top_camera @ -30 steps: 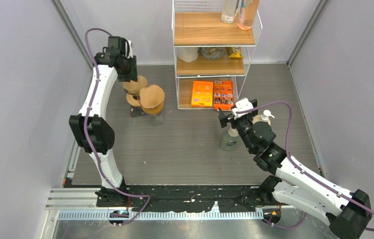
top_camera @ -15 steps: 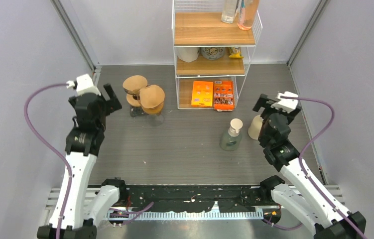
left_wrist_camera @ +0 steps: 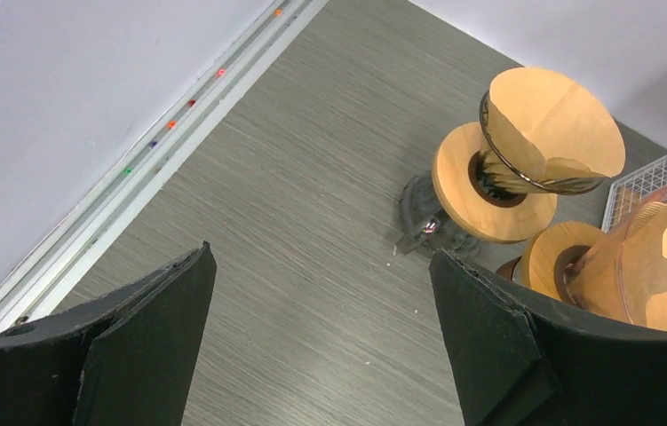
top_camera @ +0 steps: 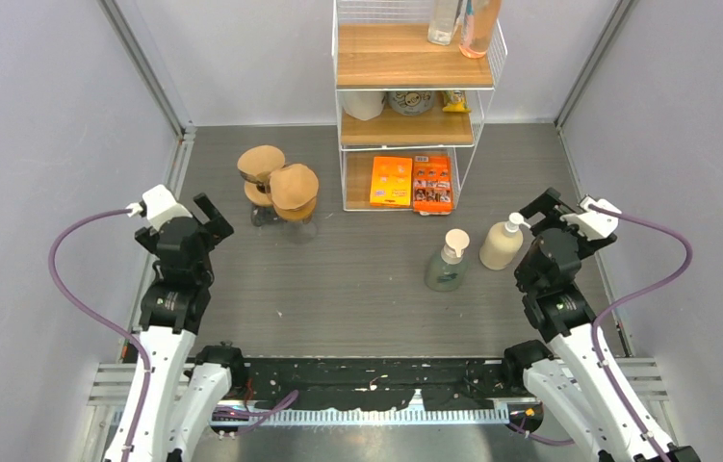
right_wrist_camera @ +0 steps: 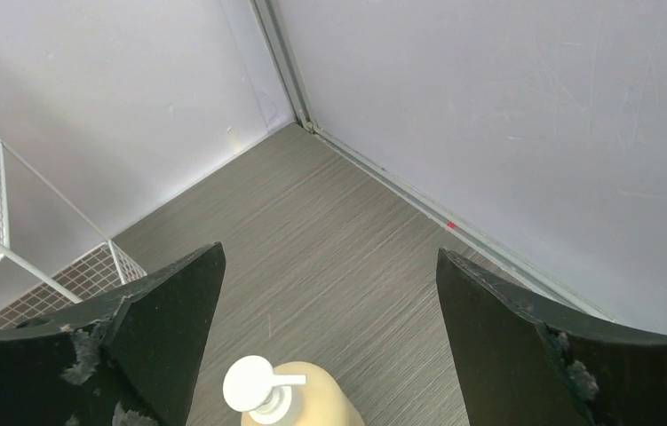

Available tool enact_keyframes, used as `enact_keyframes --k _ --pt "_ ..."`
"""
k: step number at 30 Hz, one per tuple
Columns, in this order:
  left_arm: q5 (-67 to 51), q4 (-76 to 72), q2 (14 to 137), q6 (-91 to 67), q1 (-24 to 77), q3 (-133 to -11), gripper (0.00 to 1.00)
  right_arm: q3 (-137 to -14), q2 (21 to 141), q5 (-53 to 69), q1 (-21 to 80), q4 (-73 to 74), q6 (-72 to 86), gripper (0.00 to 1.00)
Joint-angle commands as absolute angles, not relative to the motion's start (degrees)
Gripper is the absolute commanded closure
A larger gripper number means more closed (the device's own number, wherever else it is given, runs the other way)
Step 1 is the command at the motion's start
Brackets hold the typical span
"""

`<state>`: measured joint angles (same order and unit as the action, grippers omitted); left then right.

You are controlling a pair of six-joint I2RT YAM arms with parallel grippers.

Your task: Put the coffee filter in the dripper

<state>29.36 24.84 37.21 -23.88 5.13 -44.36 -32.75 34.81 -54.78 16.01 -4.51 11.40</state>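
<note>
brown paper coffee filter (left_wrist_camera: 550,120) sits in the wire-and-wood dripper (left_wrist_camera: 472,200). left fingers (left_wrist_camera: 147,337) and right fingers (right_wrist_camera: 161,302) are spread and empty, well apart. task looks done.

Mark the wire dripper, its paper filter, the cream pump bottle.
wire dripper (left_wrist_camera: 467,209): left wrist view, wooden collar.
paper filter (left_wrist_camera: 560,114): left wrist view, cone wall.
cream pump bottle (top_camera: 499,249): top external view, body.
</note>
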Motion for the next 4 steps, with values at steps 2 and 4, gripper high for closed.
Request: enact_keyframes --k 2,4 --pt "31.1 21.7 36.5 -24.8 4.9 -45.4 0.00 -32.5 35.8 -54.9 15.8 -5.6 12.6 0.05" --pt "31.5 22.5 36.4 -24.7 4.8 -45.4 0.00 -32.7 36.7 -54.2 15.8 -6.2 12.0 0.05"
